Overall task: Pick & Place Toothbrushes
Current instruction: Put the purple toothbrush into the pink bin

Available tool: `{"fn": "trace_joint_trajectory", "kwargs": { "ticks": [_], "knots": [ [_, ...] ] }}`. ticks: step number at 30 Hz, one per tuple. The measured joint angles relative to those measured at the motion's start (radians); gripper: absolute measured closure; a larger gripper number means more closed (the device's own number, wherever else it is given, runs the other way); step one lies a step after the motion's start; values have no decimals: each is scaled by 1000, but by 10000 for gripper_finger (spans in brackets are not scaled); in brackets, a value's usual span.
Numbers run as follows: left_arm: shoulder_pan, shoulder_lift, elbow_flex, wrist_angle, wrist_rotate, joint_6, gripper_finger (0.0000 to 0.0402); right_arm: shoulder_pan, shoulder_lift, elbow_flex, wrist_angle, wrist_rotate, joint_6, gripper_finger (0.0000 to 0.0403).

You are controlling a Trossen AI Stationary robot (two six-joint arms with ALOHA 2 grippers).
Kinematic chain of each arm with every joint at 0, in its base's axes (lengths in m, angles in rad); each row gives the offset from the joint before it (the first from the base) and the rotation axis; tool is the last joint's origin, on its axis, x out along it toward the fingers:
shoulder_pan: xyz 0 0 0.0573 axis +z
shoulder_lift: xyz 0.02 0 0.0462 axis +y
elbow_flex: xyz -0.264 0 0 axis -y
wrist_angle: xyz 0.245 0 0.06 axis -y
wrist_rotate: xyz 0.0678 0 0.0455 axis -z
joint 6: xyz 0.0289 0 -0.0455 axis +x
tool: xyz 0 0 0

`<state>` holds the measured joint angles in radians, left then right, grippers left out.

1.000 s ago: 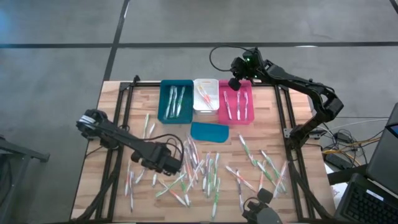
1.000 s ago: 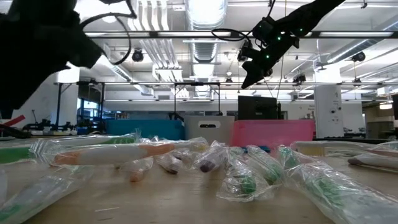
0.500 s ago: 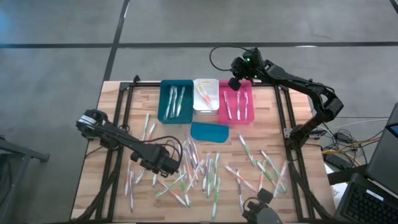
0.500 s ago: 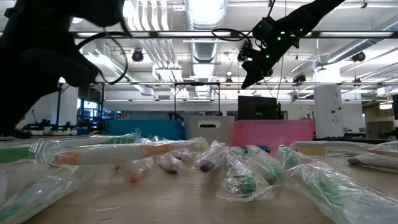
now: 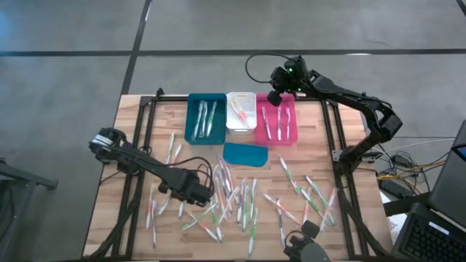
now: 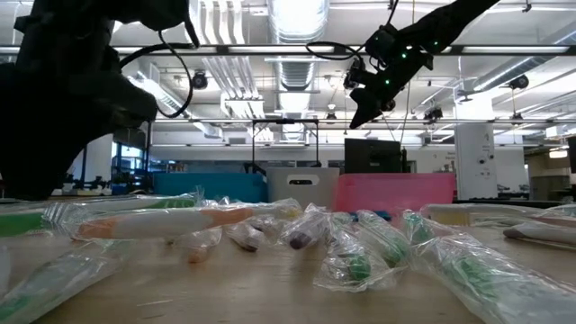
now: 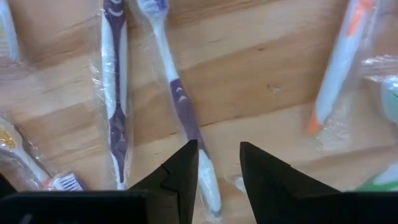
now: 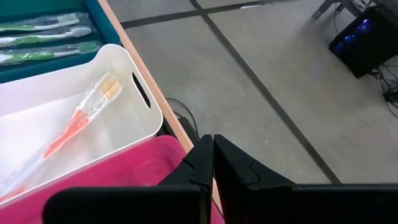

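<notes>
Left end effector (image 7: 217,171), fingers apart, straddles a purple-handled toothbrush (image 7: 180,106) at lower left. Right end effector (image 8: 213,162), fingers together, hovers over the pink bin (image 5: 278,122).

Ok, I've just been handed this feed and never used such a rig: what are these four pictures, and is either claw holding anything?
Two dark robot arms work at a wooden slatted table. One camera looks straight down, one sits at tabletop level, and one rides on each wrist. Loose plastic-wrapped toothbrushes lie scattered on the table; a few already lie in the teal plastic bin, the white plastic bin and the pink plastic bin at the far edge. The left claw is low over the pile, its fingers part open astride a purple-and-white wrapped toothbrush; I cannot tell if it grips yet. The right claw is shut and empty, above the pink bin's far edge.
</notes>
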<state>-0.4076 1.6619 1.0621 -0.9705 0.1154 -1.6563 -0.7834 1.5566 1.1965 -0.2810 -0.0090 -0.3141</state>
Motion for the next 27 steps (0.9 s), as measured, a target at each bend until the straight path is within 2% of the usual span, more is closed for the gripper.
{"fn": "trace_joint_trajectory", "kwargs": {
  "ticks": [7, 14, 19, 22, 27],
  "knots": [
    [0, 0, -66, 24, 20, -41, 280, 0, 0, 0, 0, 0, 0, 394],
    [2, -6, -160, 193, 42, -44, 280, 0, 0, 0, 1, 0, 0, 394],
    [5, -6, -199, 223, 48, -82, 284, 0, 0, 0, 1, 0, 0, 394],
    [7, -5, -199, 222, 48, -88, 306, 0, 0, 0, 1, 0, 0, 394],
    [8, -11, -184, 218, 47, -88, 366, 0, 0, 0, 2, 0, 0, 394]
  ]
}}
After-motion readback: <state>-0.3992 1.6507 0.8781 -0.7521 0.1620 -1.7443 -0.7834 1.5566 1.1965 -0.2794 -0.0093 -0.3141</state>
